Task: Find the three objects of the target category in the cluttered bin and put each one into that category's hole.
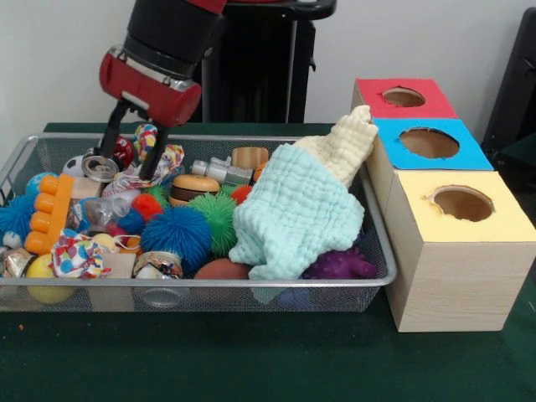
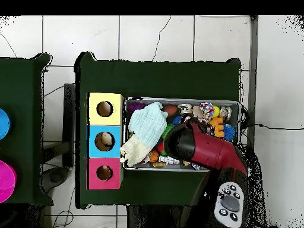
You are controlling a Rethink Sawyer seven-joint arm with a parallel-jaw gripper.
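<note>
Hand (image 1: 132,151) is above the bin (image 1: 381,272), its two dark fingers (image 1: 111,138) spread apart and empty, tips just above a tin can (image 1: 100,168) and a patterned ball (image 1: 146,138) at the bin's robot-side end. The bin lies along the tabletop (image 1: 251,360) middle, one short end beside three boxes: red (image 1: 402,96), blue (image 1: 429,142) and yellow (image 1: 461,203), each with a round hole on top. Contents, by judgement: spiky balls, blue (image 1: 174,237) and green (image 1: 219,219), look soft and light and would squash, so close on the body. The cloth (image 1: 293,213) is limp; pinch a fold. The can looks stiff and smooth, so it may slip; grip across its sides. Which category is wanted cannot be told. The front view shows finger spread and the piled layering, with the cloth hiding items beneath. The overhead view hides the hand under the arm (image 2: 205,145), yet shows the bin's place against the boxes and something lying inside the blue box's hole.
</note>
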